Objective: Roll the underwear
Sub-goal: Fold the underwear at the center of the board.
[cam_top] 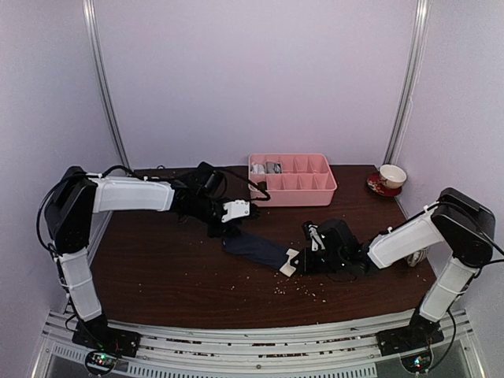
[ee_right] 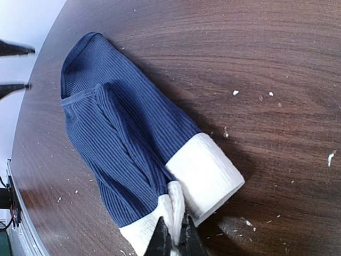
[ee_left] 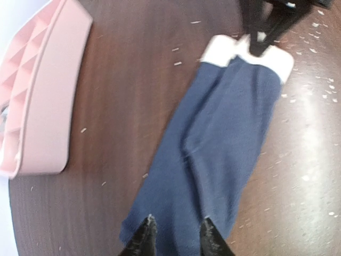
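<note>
Tabletop of dark brown wood-grain laminate (cam_top: 157, 260) shows wide bare stretches between the cloth and the near edge, and again on the left; pale crumbs (cam_top: 303, 290) speckle it, thickest on the right side. The navy ribbed-cloth boxer brief (cam_top: 256, 250) lies near the middle, folded into a long strip running diagonally, well apart from every table edge. Its cream-white waistband (ee_right: 205, 173) forms the end nearer the right arm. The right gripper (ee_right: 172, 240) is pinched tight on a fold of that waistband. The left gripper (ee_left: 177, 234) stands at the opposite hem with its dark fingertips (ee_left: 145, 234) a narrow gap apart over the navy cloth; contact cannot be told.

At the far side sits the pink plastic tray (cam_top: 299, 193), divided into small compartments. A grey cloth bundle (cam_top: 272, 167) fills the compartments in its far left corner, too small to make out further. A white cup on a red saucer (cam_top: 391, 176) stands near the far right corner.
</note>
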